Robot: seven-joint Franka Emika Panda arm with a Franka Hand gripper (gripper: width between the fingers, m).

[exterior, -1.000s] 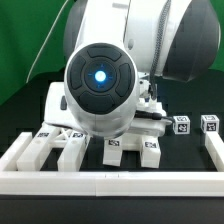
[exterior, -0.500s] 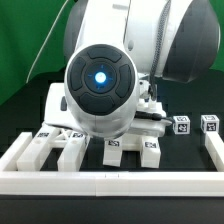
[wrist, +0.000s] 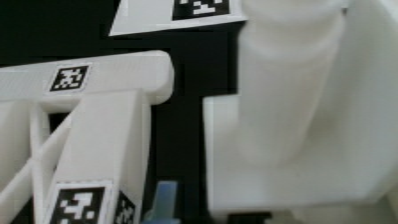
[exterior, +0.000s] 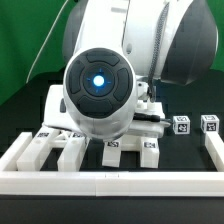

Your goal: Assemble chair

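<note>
The gripper is closed, its hold unclear, above the cross-braced piece that lies flat, tags up, beside a thick leg — while other chair legs lie along the desk's front edge, long axes pointing back from the rail.

Narrow gap — seemingly free — between cross-braced piece and blocky part.

One cross-braced piece, one thick white part, four square tags; on the exterior view's right, two small tagged blocks.
</note>
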